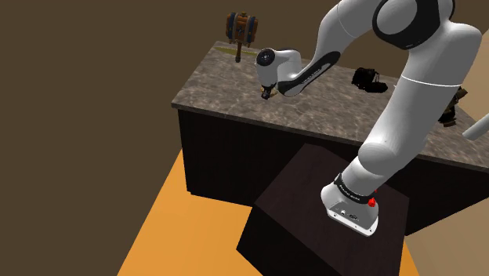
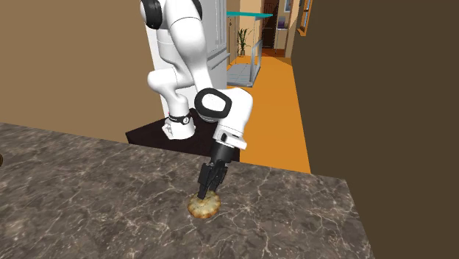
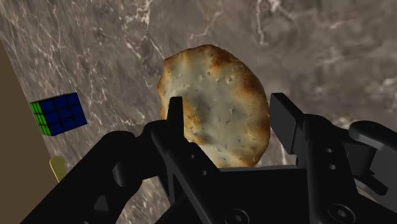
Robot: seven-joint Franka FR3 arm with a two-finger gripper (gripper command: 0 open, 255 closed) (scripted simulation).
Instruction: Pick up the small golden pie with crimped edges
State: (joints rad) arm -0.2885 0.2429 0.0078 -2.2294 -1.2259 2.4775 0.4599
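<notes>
A small round golden pie (image 3: 219, 95) with a browned, speckled crust lies on the dark marble counter (image 3: 331, 51). My black gripper (image 3: 229, 118) is down on it, with the left finger overlapping it in the wrist view, and it is open, not shut on the pie. From the second exterior view the pie (image 2: 204, 207) rests on the counter (image 2: 88, 191) near its edge, with the gripper (image 2: 207, 191) pressing onto it from above. In the shoulder view the gripper (image 1: 267, 94) sits low over the counter (image 1: 235, 90), and the hand hides the pie.
A blue and green puzzle cube (image 3: 58, 114) lies on the counter beside the gripper. A barrel-headed mallet (image 1: 241, 31) stands at the far corner, and a black object (image 1: 368, 78) sits behind the arm. The dark stand (image 1: 313, 212) is below the counter's front edge, over orange floor (image 1: 172, 227).
</notes>
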